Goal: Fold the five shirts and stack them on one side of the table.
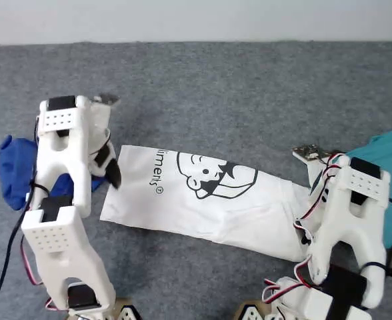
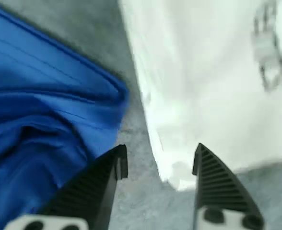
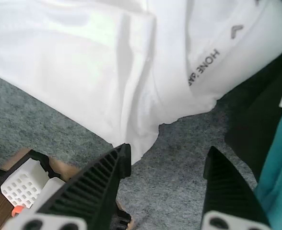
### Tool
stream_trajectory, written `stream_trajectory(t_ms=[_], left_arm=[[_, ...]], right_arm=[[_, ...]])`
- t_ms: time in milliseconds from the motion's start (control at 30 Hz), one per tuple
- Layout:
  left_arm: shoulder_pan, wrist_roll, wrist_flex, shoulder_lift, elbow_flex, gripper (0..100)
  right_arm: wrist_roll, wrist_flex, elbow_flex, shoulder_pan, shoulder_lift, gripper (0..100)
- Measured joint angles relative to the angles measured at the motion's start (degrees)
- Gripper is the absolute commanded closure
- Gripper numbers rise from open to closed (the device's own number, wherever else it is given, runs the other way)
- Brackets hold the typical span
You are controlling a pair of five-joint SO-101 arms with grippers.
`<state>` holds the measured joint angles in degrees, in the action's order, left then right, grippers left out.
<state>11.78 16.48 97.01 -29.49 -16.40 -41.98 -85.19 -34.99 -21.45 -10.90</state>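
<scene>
White shirt: folded strip, centre of table, between blue shirt and teal shirt.
Left claw: part open, empty, over its corner.
Right claw: part open, empty, at the opposite end.
Risk: left claw closing may catch the blue cloth alongside and skew the fold.

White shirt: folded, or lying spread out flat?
Partly folded: the white shirt lies as a long narrow band, its print cut off at one edge, with layers overlapping in the right wrist view.
</scene>
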Motion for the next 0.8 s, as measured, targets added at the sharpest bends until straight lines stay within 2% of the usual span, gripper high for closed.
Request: stream_trajectory(t_ms=[167,800], left_arm=[[-1.1,-1.2,-0.1,-1.1,-6.1,77],[-2.0,-1.8,0.0,-16.8,-8.6,77]], right_arm=[[0.0,0.0,0.0,0.0,0.0,74.5],[0.0,0.0,-2.2,0.0,0.0,74.5]])
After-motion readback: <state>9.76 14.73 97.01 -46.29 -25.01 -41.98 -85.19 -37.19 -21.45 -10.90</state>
